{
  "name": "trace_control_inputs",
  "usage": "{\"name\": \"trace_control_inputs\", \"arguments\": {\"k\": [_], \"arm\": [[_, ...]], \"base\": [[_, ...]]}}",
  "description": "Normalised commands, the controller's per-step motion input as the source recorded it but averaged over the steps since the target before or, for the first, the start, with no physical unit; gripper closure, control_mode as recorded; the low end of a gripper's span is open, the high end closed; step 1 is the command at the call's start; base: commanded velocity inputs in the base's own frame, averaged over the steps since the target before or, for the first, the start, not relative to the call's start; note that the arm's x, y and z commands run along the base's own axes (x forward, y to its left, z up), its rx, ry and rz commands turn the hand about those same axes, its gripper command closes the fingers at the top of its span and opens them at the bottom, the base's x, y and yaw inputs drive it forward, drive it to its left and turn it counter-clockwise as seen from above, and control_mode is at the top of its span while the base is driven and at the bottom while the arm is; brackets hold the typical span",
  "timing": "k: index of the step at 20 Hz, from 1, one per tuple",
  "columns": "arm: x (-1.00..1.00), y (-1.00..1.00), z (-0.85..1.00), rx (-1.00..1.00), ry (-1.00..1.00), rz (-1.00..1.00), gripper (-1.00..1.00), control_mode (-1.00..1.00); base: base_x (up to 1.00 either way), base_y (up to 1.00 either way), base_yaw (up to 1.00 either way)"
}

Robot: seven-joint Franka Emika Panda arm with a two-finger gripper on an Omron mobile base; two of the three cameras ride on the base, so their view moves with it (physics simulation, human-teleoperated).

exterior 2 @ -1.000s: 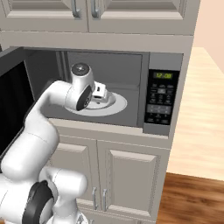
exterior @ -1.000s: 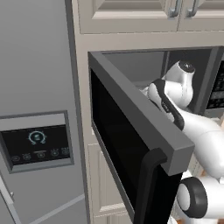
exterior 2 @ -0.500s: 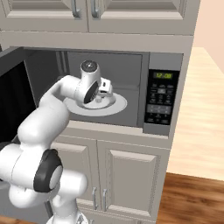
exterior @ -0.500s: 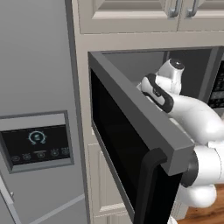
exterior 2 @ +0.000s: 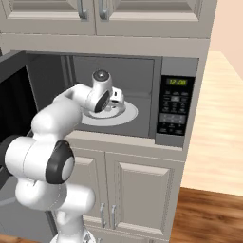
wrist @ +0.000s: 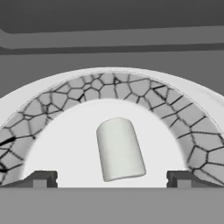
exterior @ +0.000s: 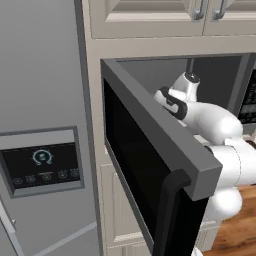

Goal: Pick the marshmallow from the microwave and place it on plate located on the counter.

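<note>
Beige cabinets (exterior 2: 142, 19) frame a built-in microwave (exterior 2: 114, 102) whose black glass door (exterior: 150, 170) stands swung wide open to the left. In the left base view a grey fridge (exterior: 40, 125) with a small dark display fills the space beside the door, and the door itself screens most of the cavity; the arm's wrist shows past its top edge, and more of the arm past its right side. The right base view looks straight into the cavity: the white arm reaches inside over a pale round turntable (exterior 2: 128, 116), with the lit button panel (exterior 2: 173, 104) to the right. The hand view supplies the detail the others lack. A white cylindrical marshmallow (wrist: 120, 148) lies on its side on a white dish with a cracked grey mosaic rim (wrist: 131, 87), resting on the turntable. The gripper (wrist: 111, 179) hangs above with its fingertips (wrist: 40, 178) spread wide, one on each side of the marshmallow and apart from it.
</note>
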Motion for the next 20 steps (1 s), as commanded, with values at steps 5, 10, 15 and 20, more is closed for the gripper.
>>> {"name": "trace_control_inputs", "arguments": {"k": [5, 10, 15, 20], "arm": [[0.27, 0.00, -0.15, 0.00, 0.04, 0.00, -1.00, -1.00], [0.27, 0.00, 0.00, 0.00, 0.00, 0.00, -1.00, -1.00], [0.10, 0.00, -0.10, 0.00, 0.00, 0.00, -1.00, -1.00], [0.00, 0.00, -0.26, 0.00, 0.00, 0.00, -1.00, -1.00]], "base": [[0.00, 0.00, 0.00], [0.00, 0.00, 0.00], [0.00, 0.00, 0.00], [0.00, 0.00, 0.00]]}}
